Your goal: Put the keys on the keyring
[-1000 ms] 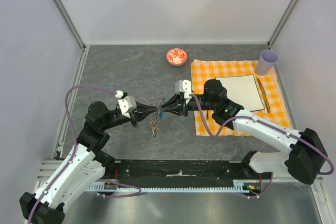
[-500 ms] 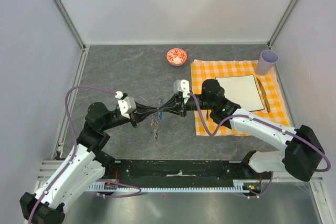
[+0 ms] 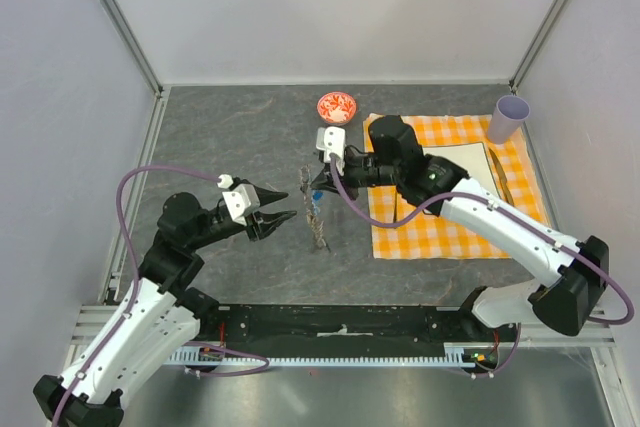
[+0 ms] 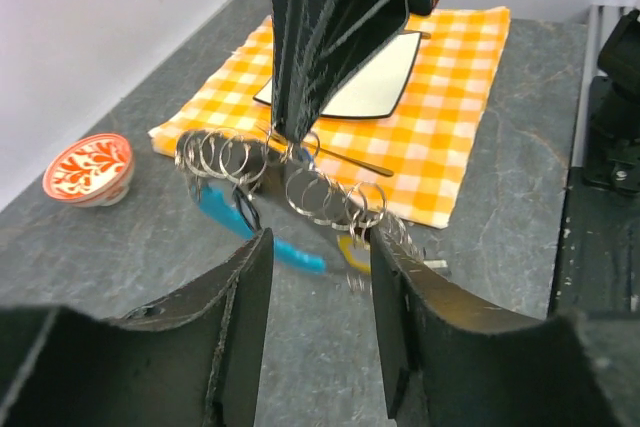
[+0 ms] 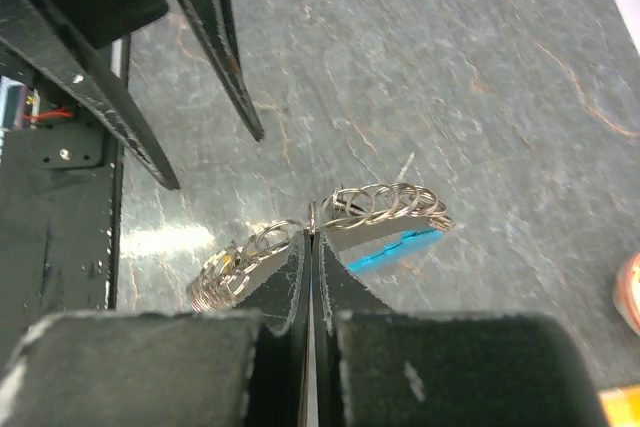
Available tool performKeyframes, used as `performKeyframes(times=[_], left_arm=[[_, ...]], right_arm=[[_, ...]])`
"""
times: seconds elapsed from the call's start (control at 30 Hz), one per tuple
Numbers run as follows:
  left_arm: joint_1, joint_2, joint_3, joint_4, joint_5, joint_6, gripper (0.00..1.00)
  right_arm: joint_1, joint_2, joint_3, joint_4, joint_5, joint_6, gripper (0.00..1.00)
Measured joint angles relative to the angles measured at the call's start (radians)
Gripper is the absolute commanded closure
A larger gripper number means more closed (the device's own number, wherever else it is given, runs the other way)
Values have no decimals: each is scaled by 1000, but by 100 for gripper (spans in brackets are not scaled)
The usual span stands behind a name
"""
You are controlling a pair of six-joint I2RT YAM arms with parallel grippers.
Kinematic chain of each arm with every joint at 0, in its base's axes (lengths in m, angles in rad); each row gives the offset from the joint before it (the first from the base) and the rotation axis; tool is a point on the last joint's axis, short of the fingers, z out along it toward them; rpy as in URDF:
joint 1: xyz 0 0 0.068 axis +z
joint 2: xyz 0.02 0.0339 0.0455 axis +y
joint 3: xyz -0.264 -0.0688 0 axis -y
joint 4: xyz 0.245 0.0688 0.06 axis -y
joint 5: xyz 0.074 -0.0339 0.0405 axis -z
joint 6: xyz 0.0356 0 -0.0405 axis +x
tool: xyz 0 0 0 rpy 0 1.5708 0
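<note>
My right gripper (image 3: 313, 185) is shut on the keyring (image 3: 309, 183), a thin wire loop strung with several small split rings and a light-blue strip. It holds the loop above the grey table. The keys (image 3: 319, 233) hang from it in a bunch. In the right wrist view the shut fingertips (image 5: 297, 247) pinch the wire, with rings (image 5: 388, 201) on either side. My left gripper (image 3: 282, 209) is open and empty, just left of the keyring and apart from it. In the left wrist view the keyring (image 4: 232, 158), the blue strip (image 4: 285, 251) and a yellowish key head (image 4: 352, 251) hang beyond my open left gripper (image 4: 318, 252).
A red-and-white bowl (image 3: 337, 108) stands at the back. An orange checked cloth (image 3: 440, 232) lies on the right with a white card (image 3: 455, 175) and a thin utensil (image 3: 497, 179) on it. A lilac cup (image 3: 508, 118) stands at the cloth's far right corner.
My left gripper has let go of the keyring and opened. My right gripper has carried the keyring and keys away from it, towards the back.
</note>
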Motion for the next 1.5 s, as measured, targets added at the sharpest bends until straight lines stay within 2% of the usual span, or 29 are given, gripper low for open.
performKeyframes(times=[0.27,0.47,0.87,1.2,1.4,1.5], left_arm=[[0,-34,12,-72,-34,68,47],[0,-29,13,-81,-2,77,49],[0,90,29,-63,181,76,57],[0,154,47,-50,206,76,60],[0,187,54,-50,200,75,68],[0,196,57,-54,187,75,77]], right_arm=[[77,137,291,-410,175,-154,100],[132,165,304,-541,180,-239,100],[139,163,290,-536,124,-323,100],[139,163,256,-471,87,-343,100],[139,163,244,-439,73,-343,100],[139,163,237,-430,71,-343,100]])
